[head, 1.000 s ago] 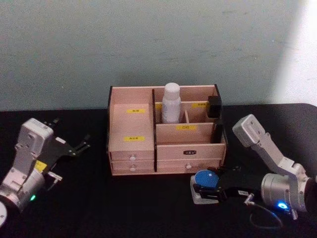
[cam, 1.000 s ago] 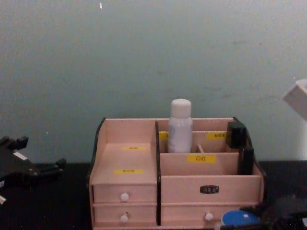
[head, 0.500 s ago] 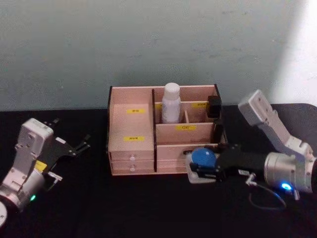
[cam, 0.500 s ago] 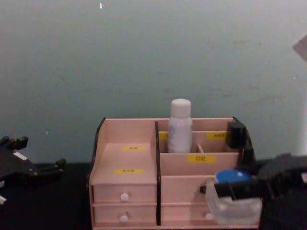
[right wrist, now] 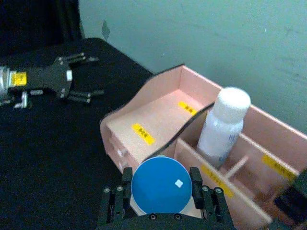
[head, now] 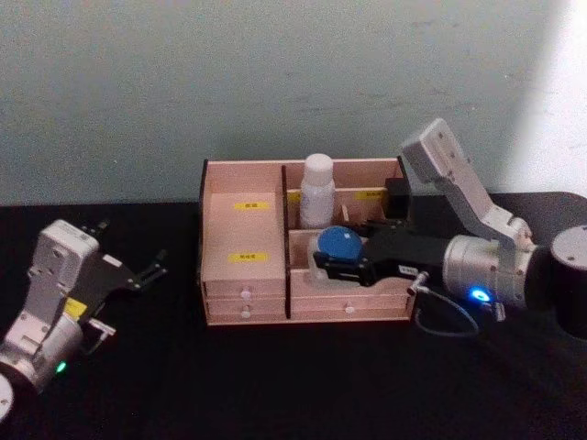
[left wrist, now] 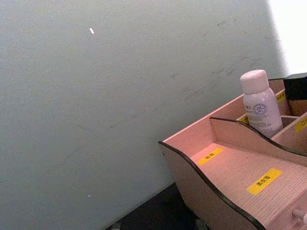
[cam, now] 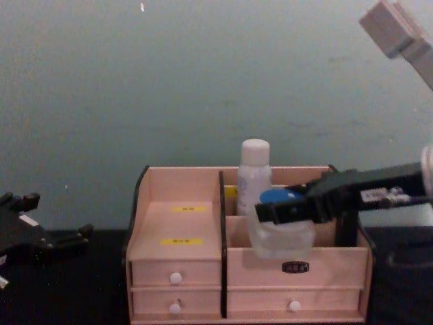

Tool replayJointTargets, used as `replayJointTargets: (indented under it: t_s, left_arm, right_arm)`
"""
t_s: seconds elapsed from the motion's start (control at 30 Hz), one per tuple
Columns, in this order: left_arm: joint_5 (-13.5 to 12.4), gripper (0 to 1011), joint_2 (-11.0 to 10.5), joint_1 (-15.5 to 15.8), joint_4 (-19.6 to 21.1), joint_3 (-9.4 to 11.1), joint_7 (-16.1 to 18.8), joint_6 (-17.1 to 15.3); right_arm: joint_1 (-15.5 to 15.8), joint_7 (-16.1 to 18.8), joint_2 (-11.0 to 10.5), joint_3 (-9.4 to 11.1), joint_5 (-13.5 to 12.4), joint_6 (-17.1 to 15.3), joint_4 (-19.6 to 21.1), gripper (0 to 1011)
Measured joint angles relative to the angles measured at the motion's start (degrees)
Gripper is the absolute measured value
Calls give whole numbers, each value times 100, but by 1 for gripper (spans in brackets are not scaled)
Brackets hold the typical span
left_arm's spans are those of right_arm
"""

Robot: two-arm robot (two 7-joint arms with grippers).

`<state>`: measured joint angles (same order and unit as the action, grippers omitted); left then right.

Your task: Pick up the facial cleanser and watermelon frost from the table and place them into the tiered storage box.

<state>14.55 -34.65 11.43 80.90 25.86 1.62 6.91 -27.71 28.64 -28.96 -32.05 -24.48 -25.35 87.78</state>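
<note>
The facial cleanser (head: pixel 317 191) (cam: pixel 254 175) (left wrist: pixel 260 101) (right wrist: pixel 221 125), a tall white bottle, stands upright in a rear compartment of the tiered storage box (head: pixel 242 235) (cam: pixel 177 218) (left wrist: pixel 229 168) (right wrist: pixel 158 111). My right gripper (head: pixel 339 263) (cam: pixel 284 211) (right wrist: pixel 160 188) is shut on the watermelon frost (head: pixel 340 244) (cam: pixel 280 233) (right wrist: pixel 161 182), a clear jar with a blue lid. It holds the jar in the air over the right half of the box, just in front of the bottle. At the far left my left gripper (head: pixel 149 269) (cam: pixel 47 238) (right wrist: pixel 72 81) rests open, low over the table.
A black object (head: pixel 397 197) (cam: pixel 333 189) sits in the back right compartment of the box. Two rows of small drawers with white knobs (cam: pixel 176 278) run along the front. The black table (head: pixel 275 376) spreads in front, and a pale wall rises close behind.
My right gripper has lifted the jar from the table in front of the box, up and to the left, until it is over the box's right half. The left arm has stayed still.
</note>
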Motion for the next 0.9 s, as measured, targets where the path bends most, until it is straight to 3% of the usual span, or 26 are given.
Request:
replayJointTargets:
  t_s: [0.47, 0.9]
  left_arm:
    - [0, 1001, 0, 0, 0, 0, 0, 0]
    - [0, 1001, 0, 0, 0, 0, 0, 0]
  right_arm:
    - [-711, -4, 749, -308, 173, 203, -1020, 719]
    - [-1074, 74, 1174, -384, 189, 312, -1480, 720]
